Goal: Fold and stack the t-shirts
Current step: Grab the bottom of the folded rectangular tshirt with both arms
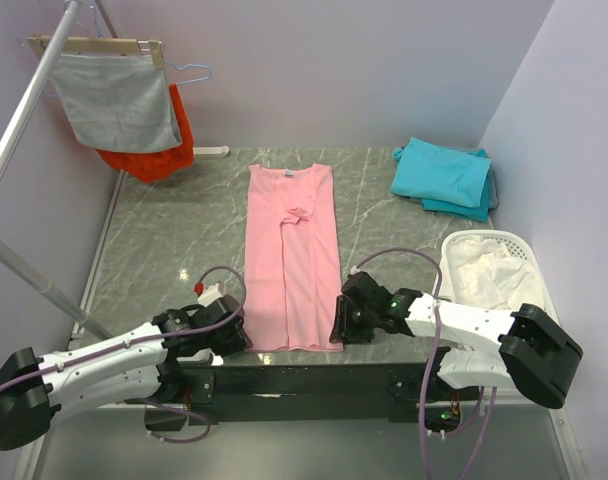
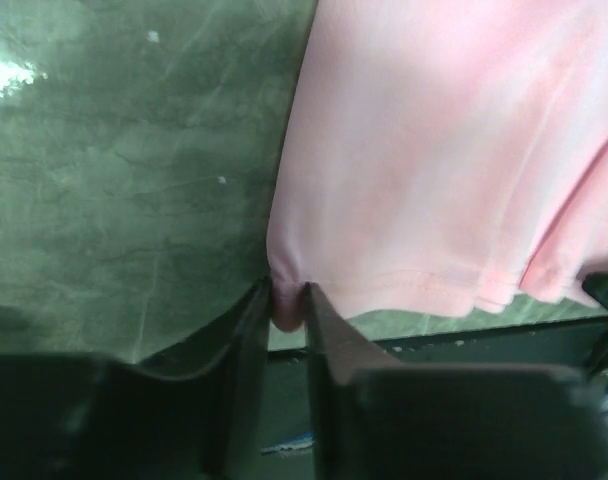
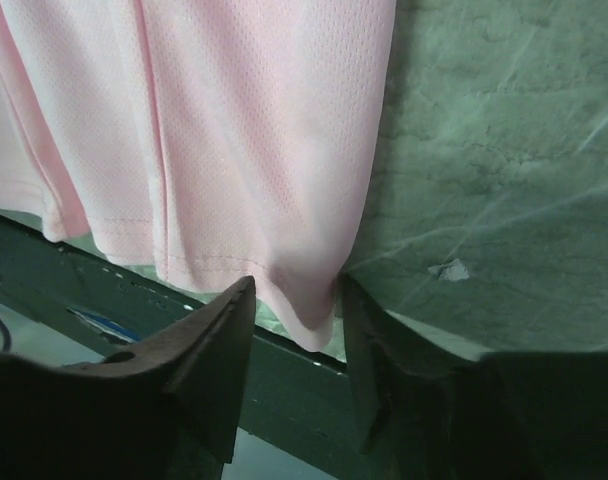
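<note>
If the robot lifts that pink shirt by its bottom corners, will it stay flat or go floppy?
Probably floppy: the pink t-shirt lies limp on the table, with soft folds and a crumple near its collar. It looks thin, so likely light. Its hem corners lie near the table's edge, and the middle would probably sag.

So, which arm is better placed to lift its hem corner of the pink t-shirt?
Left, probably: the left gripper has nearly closed on its corner of the pink t-shirt, while the right gripper stands with jaws apart around its corner.

A pink t-shirt [image 3: 234, 150] corner sits between right gripper [image 3: 296, 300]'s parted jaws
</note>
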`<state>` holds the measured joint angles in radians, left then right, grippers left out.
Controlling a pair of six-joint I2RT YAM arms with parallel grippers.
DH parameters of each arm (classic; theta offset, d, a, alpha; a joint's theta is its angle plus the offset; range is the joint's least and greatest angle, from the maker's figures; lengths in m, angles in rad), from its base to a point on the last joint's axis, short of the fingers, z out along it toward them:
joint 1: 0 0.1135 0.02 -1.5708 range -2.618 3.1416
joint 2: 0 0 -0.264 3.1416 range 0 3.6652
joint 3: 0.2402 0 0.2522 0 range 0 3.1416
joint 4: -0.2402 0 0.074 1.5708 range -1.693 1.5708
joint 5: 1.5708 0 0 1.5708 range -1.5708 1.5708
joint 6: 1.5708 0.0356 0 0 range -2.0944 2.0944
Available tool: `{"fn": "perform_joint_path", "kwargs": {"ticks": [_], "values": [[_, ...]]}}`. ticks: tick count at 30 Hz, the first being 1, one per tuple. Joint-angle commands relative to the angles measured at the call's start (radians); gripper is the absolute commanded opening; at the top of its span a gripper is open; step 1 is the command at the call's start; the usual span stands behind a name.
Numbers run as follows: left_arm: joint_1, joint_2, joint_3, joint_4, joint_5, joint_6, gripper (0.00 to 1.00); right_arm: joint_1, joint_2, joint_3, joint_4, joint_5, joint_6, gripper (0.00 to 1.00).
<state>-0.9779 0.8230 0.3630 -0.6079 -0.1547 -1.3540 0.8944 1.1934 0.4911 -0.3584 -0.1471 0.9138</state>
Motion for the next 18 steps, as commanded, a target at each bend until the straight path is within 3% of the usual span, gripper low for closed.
{"fn": "perform_joint_path", "kwargs": {"ticks": [1, 4, 5, 7, 18], "values": [[-0.005, 0.024, -0.015, 0.034, -0.006, 0.001, 0.19, 0.008, 0.008, -0.016, 0.047, -0.011, 0.016, 0.40], [-0.004, 0.041, -0.013, 0.040, -0.011, 0.007, 0.05, 0.008, 0.025, -0.008, 0.059, -0.012, 0.007, 0.22], [-0.004, 0.045, -0.003, 0.037, -0.014, 0.012, 0.01, 0.006, 0.021, -0.003, 0.055, 0.000, 0.000, 0.10], [-0.005, 0.051, 0.016, 0.020, -0.037, 0.024, 0.01, 0.008, 0.011, 0.010, 0.053, 0.004, -0.010, 0.02], [-0.002, 0.077, 0.197, -0.061, -0.195, 0.082, 0.01, 0.000, -0.035, 0.182, -0.071, 0.101, -0.124, 0.00]]}}
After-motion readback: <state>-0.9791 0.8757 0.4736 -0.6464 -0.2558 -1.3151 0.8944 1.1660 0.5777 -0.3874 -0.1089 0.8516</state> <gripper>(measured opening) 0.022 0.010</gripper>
